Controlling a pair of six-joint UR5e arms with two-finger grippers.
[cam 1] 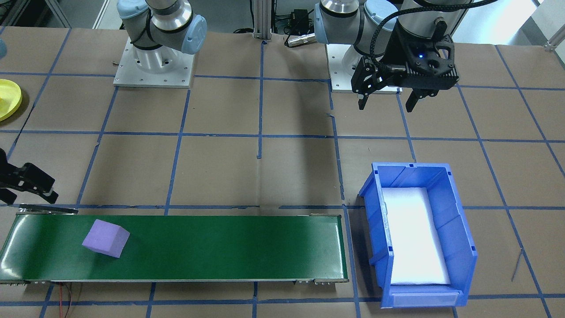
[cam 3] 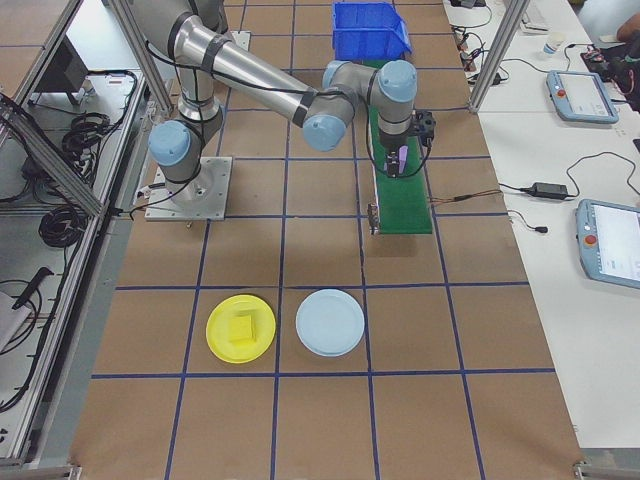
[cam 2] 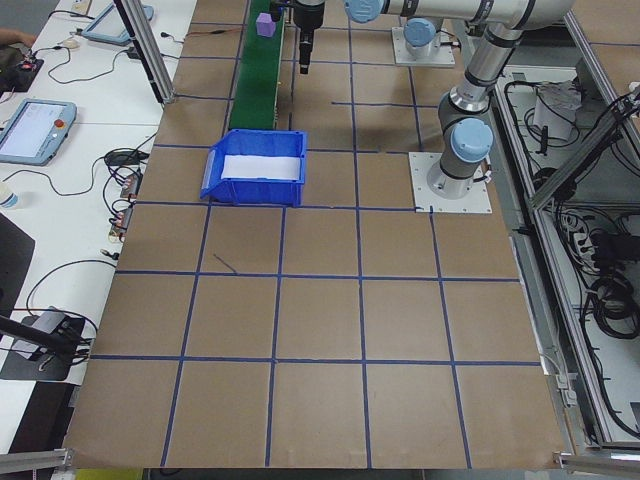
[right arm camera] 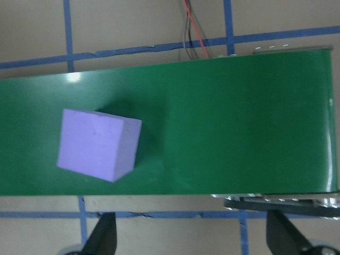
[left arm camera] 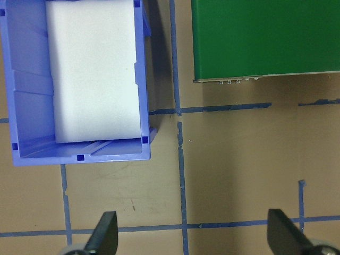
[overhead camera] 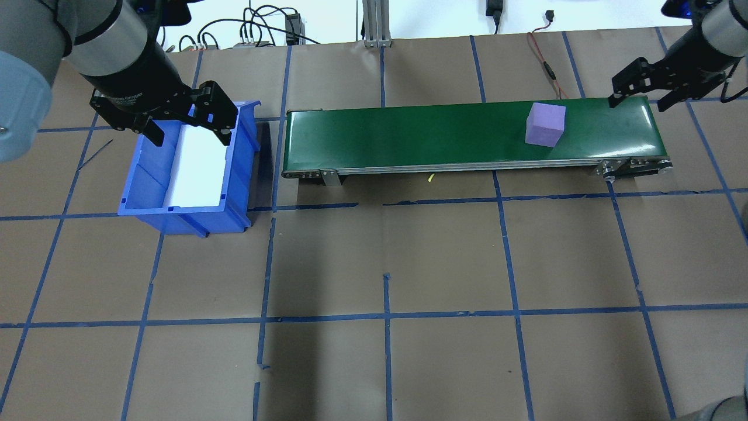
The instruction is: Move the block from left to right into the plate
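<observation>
Landmark: one long green conveyor belt (overhead camera: 456,137) with a metal frame, lying on the brown paper-covered table (overhead camera: 380,257) gridded with blue tape.

Blocks: two. One purple foam cube (overhead camera: 545,123) sits on the green belt, skewed to its edges, towards the end on the robot's right. One small yellow square block (cam 3: 243,327) lies inside the yellow plate.

Plates: two, both well beyond the belt's right-hand end, side by side and just apart. One is the flat round bright-yellow plastic plate (cam 3: 222,350) with a low rim; the other is a flat round pale-blue plate (cam 3: 330,322), closer in line with the belt.

Bin: one blue rectangular plastic bin (overhead camera: 241,140) with a white foam pad (overhead camera: 198,169) on its floor, standing just off the belt's left-hand end, apart from it.

Right gripper (overhead camera: 637,100): black, two-fingered, hanging above the belt's right-hand end, near the purple cube but not touching it. Its jaws stand wide apart with nothing between them; the right wrist view shows both fingertips (right arm camera: 103,236) at the belt's near edge.

Left gripper (cam 1: 387,100): black, poised above the table by the blue bin, away from the belt. Jaws spread wide and empty; in the left wrist view only bare table lies between the fingertips (left arm camera: 106,231).
</observation>
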